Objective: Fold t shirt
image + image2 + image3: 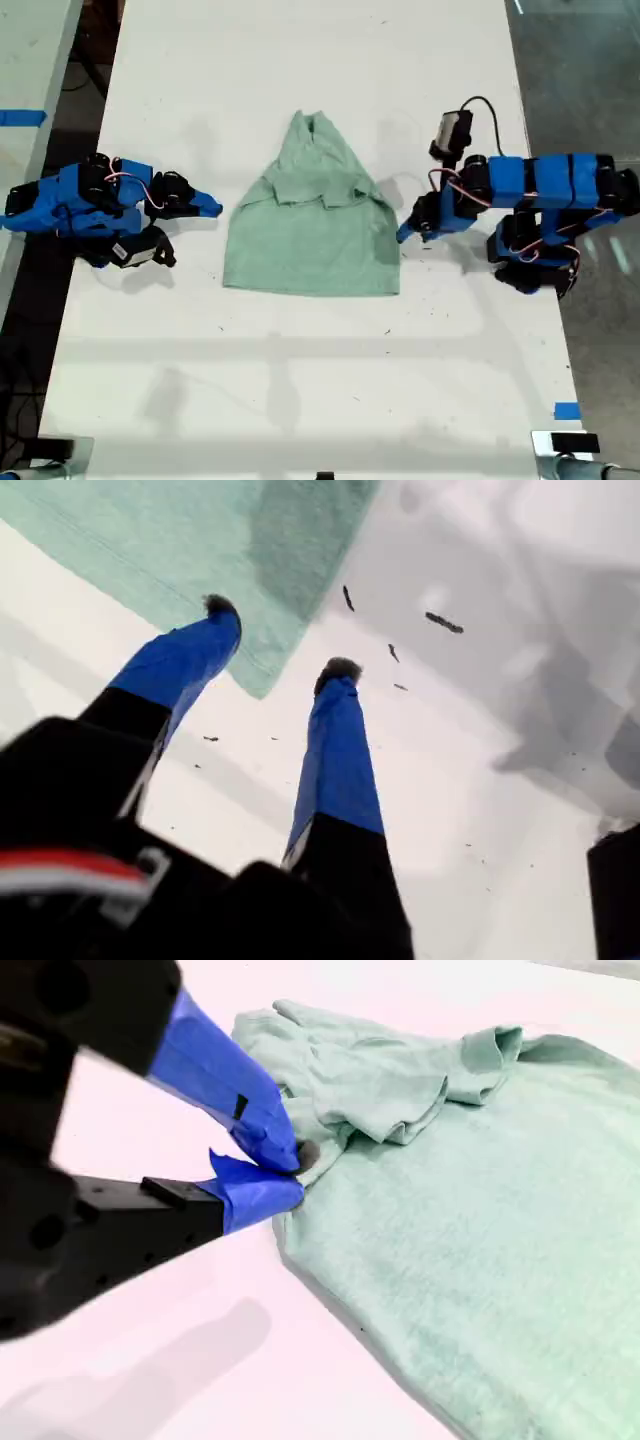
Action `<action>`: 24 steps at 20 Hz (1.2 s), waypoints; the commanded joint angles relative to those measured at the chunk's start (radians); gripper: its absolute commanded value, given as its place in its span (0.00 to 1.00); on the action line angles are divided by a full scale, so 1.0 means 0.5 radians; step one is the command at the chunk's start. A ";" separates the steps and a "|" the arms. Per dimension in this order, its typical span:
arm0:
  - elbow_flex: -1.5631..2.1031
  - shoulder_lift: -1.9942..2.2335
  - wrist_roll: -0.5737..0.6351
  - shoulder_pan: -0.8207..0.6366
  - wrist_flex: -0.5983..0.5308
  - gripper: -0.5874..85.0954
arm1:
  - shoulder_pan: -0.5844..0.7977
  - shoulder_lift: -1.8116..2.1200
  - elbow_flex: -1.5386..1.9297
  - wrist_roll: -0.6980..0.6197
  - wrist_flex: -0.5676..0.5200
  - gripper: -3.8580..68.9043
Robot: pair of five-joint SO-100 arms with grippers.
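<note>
The pale mint-green t shirt (315, 225) lies on the white table (300, 380), its upper part bunched and folded in toward the middle. My first gripper (280, 635) is open; one blue fingertip (215, 615) sits at a corner of the t shirt (200, 540), the other on bare table. In the exterior view it (403, 233) stands at the shirt's right edge. My second gripper (290, 1165) is shut, tips right beside the t shirt (480, 1220) near a folded sleeve. In the exterior view it (212, 209) lies just off the shirt's left edge.
Blue tape marks sit at the exterior view's left (20, 117) and lower right (567, 410). A second pale table (30, 60) adjoins at the exterior view's left. Grey floor (590, 80) borders the table at the exterior view's right. A cable (490, 110) loops above the first arm.
</note>
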 commanded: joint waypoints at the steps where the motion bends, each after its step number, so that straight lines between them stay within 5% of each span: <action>1: 0.018 0.015 -0.031 -0.003 -0.040 0.01 | -0.104 -0.350 -0.212 0.086 -0.141 0.32; 7: 0.015 0.015 -0.031 0.003 -0.037 0.01 | -0.055 -0.577 0.064 0.058 -0.614 0.31; 12: 0.015 0.015 -0.031 0.006 -0.037 0.01 | -0.009 -0.672 0.230 0.071 -0.776 0.30; 14: 0.015 0.015 -0.031 0.006 -0.037 0.01 | 0.006 -0.727 0.270 0.071 -0.828 0.24; 15: 0.015 0.015 -0.031 0.006 -0.037 0.01 | 0.012 -0.749 0.273 0.071 -0.844 0.13; 19: 0.015 0.015 -0.031 0.009 -0.037 0.01 | 0.009 -0.749 0.221 0.080 -0.770 0.08; 24: 0.015 0.015 -0.031 0.009 -0.037 0.01 | -0.015 -0.644 -0.212 0.043 -0.242 0.08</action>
